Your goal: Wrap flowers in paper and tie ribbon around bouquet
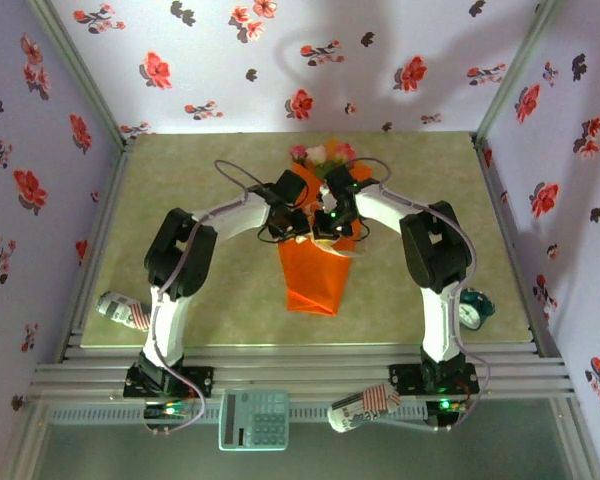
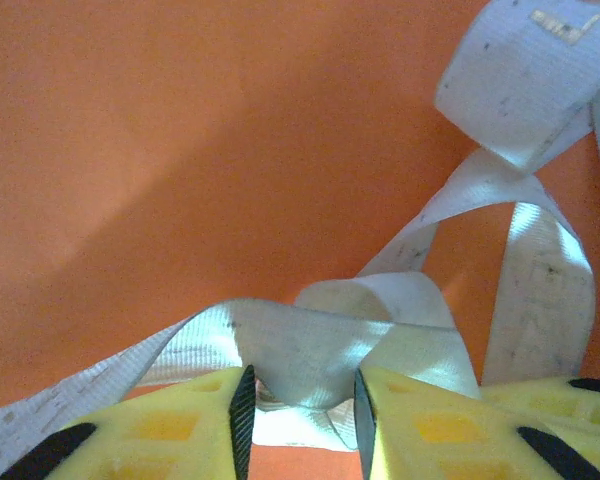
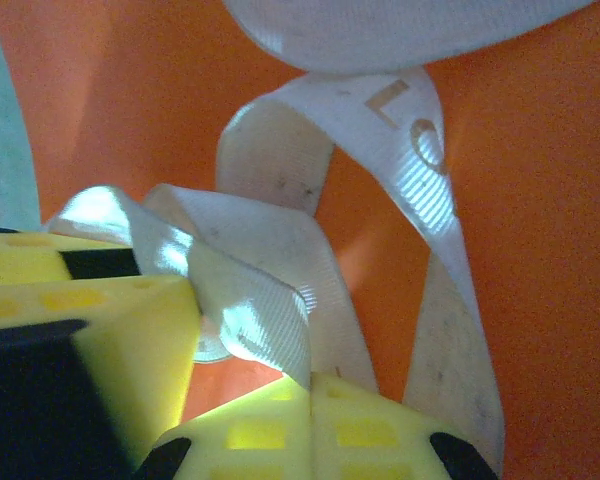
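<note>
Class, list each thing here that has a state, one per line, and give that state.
Bouquet: paper wrapped in a cone, lying flat, rose heads at the far end.
Ribbon: looped loosely over the paper, not yet knotted.
Left gripper: fingers part open around the ribbon.
Right gripper: fingers closed on the ribbon.
Calculator: lying face up by the arm bases.

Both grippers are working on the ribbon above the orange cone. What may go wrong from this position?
1. The ribbon lies in loose, twisted loops between the left gripper fingers, so a pull may let it slip free.
2. The right gripper pinches a folded part close to the paper; tightening may crease or tear it.
3. Both wrists crowd together over the bouquet, near the flowers, and may bump them.
</note>
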`<action>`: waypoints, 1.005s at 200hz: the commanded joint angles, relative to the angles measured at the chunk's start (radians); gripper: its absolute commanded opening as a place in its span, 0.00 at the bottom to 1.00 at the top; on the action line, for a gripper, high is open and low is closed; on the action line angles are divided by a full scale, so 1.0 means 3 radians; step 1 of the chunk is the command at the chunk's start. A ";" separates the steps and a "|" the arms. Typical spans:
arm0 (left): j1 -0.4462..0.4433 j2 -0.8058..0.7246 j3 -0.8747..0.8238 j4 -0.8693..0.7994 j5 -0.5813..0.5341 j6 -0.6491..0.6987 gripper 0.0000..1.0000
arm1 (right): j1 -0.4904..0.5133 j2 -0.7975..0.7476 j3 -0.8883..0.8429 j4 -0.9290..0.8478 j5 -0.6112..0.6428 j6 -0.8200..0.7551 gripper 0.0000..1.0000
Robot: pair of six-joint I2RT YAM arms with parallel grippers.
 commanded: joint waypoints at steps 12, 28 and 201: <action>-0.0055 0.0103 0.0119 -0.0146 -0.0106 0.0114 0.27 | -0.0024 0.0035 0.0101 -0.0066 -0.0037 0.0051 0.00; -0.0067 0.0089 0.0129 -0.0173 -0.0118 0.0128 0.26 | -0.0024 0.0047 0.0105 -0.0066 -0.0026 0.0071 0.00; -0.0149 0.0018 0.0067 -0.0263 -0.0112 0.0278 0.25 | -0.0050 0.0103 0.0175 -0.0056 -0.0010 0.0220 0.00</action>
